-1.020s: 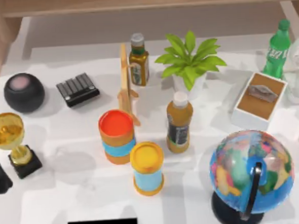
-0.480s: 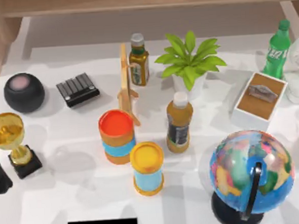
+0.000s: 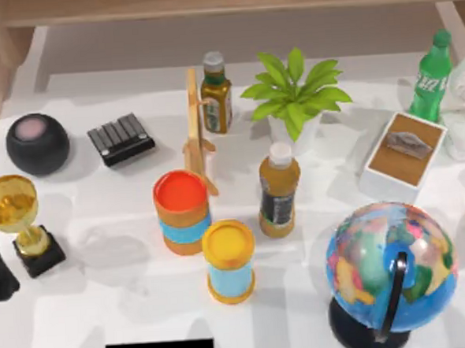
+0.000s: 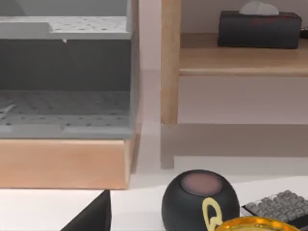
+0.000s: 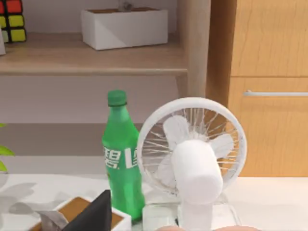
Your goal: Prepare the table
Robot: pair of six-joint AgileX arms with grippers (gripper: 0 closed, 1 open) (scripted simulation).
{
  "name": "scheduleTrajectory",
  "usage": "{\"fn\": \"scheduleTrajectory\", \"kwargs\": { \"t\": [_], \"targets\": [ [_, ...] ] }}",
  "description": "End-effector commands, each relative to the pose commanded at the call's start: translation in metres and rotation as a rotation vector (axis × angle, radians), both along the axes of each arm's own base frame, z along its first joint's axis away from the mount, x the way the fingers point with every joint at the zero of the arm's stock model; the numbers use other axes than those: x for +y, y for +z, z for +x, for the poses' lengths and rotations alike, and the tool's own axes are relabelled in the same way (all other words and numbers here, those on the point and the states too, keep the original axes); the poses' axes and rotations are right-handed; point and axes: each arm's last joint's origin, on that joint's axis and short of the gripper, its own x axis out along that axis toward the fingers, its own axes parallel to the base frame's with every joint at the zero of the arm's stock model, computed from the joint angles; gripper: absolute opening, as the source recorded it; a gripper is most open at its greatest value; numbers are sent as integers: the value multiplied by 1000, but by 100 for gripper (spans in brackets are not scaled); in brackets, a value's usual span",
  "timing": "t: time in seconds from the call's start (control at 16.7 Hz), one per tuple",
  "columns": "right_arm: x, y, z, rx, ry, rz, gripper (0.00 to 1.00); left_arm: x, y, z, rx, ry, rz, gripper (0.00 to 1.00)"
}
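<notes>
We take the globe [image 3: 392, 271] as our landmark, since it stands nearest the camera at the right of the counter [image 3: 106, 300], the wide white top that carries everything and is the thing we are to prepare. Just left of the globe come the yellow-lidded can [image 3: 229, 261] and, a little farther back, the red-lidded can [image 3: 182, 211] and the juice bottle [image 3: 279, 189], all upright and apart. Far to the globe's left stands the trophy [image 3: 18, 222], with the black speaker [image 3: 37, 143] and the keypad [image 3: 120, 138] behind it. Beyond the globe sit the white box [image 3: 405, 157], the plant [image 3: 295, 95], the dark bottle [image 3: 216, 92] and the wooden stand [image 3: 196, 129]; the green bottle [image 3: 432, 75] and fan [image 5: 192, 149] are farthest, at the back right, before the shelf [image 3: 206, 0]. We judge the cans lie about midway between our arms, so neither arm is clearly nearer. Of either hand we see too little: a dark wedge at each wrist view's edge, so we cannot tell whether they are open or closed, and nothing appears held or touched.
</notes>
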Motion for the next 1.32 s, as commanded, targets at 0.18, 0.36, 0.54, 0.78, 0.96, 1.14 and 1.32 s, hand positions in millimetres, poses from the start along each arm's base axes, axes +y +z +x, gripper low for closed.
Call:
{"fn": "scheduleTrajectory", "kwargs": {
  "t": [0.18,0.36,0.54,0.78,0.96,1.14,1.32],
  "targets": [
    [0,0,0,0,0,0,100,-2,16,0,-3,-4,-3,100],
    [0,0,0,0,0,0,100,-5,57,5,-3,-9,-8,100],
    [0,0,0,0,0,0,100,-13,117,22,-2,-12,-12,100],
    [0,0,0,0,0,0,100,-35,203,75,2,-15,-12,100],
    [0,0,0,0,0,0,100,-66,252,134,10,-16,-8,100],
    [0,0,0,0,0,0,100,-110,279,196,17,-17,-2,100],
    [0,0,0,0,0,0,100,-158,285,248,17,-18,2,100]
  ]
}}
